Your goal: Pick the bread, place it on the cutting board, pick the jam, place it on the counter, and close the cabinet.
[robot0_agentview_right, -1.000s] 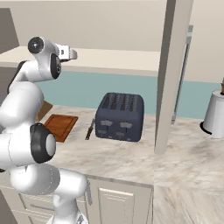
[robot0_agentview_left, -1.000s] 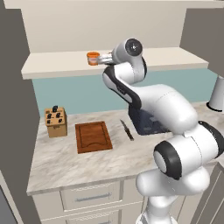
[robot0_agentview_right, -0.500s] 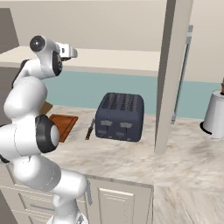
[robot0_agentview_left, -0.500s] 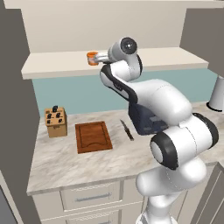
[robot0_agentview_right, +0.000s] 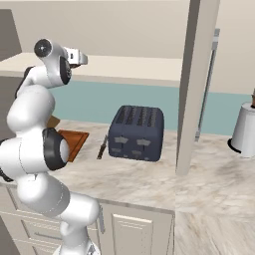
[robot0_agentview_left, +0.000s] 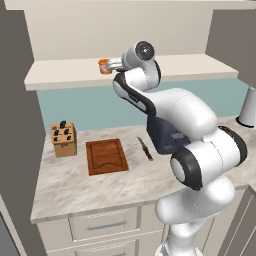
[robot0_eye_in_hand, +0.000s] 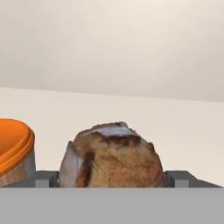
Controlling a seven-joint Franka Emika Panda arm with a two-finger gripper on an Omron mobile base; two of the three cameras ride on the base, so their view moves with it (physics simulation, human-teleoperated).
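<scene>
In the hand view the bread (robot0_eye_in_hand: 113,155), a round brown loaf, stands on the cabinet shelf straight ahead of my gripper (robot0_eye_in_hand: 113,178). The two fingertips (robot0_eye_in_hand: 46,178) stand wide apart, one close against each side of it. The orange jam (robot0_eye_in_hand: 13,151) stands just left of the bread. From the left base view my gripper (robot0_agentview_left: 113,64) reaches into the open cabinet (robot0_agentview_left: 190,67) right beside the jam (robot0_agentview_left: 104,66). Below lies the reddish cutting board (robot0_agentview_left: 106,156) on the counter (robot0_agentview_left: 100,187). The right base view has the hand (robot0_agentview_right: 78,56) at the shelf.
A knife block (robot0_agentview_left: 63,140) stands left of the board, and a knife (robot0_agentview_left: 145,148) lies to its right. The dark toaster (robot0_agentview_right: 137,132) sits mid-counter. An open cabinet door (robot0_agentview_right: 196,84) juts out edge-on beside it. A white canister (robot0_agentview_right: 245,129) is at far right.
The arm's upper joints have shifted slightly left in the left base view. The hand has stayed at the shelf beside the jam.
</scene>
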